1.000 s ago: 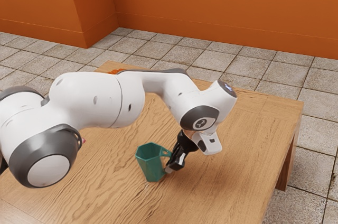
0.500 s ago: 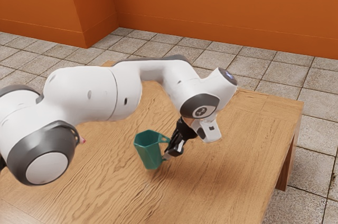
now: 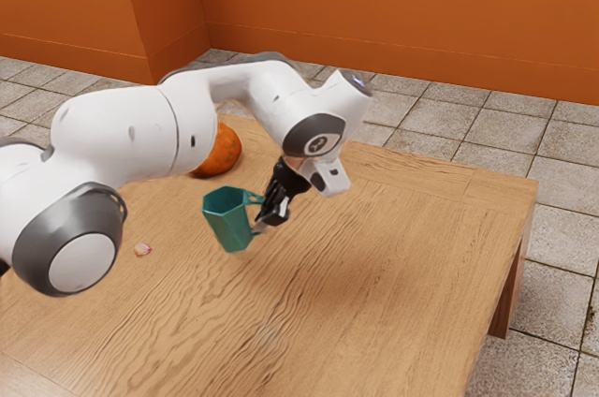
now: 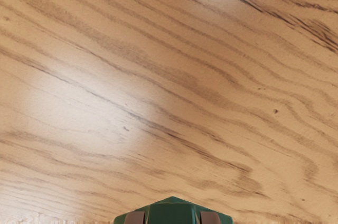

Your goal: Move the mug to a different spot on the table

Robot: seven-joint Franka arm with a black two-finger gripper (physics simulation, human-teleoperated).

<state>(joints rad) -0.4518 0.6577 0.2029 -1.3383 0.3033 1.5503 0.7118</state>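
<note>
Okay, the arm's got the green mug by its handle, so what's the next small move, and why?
Probably lower it straight down. The gripper is shut on the handle of the mug, which hangs clear of the table, with bare wood under it and the orange round thing off to one side.

The mug (image 3: 229,217) hangs above the worktop (image 3: 421,257), with the hand (image 3: 269,214) clasping its handle on the side toward the exterior view's right. Behind the mug, near the worktop's far edge and partly behind the arm, a round thing (image 3: 217,152) sits on the worktop. A small scrap (image 3: 142,249) lies on the worktop toward the exterior view's left of the mug, well apart from it.
</note>
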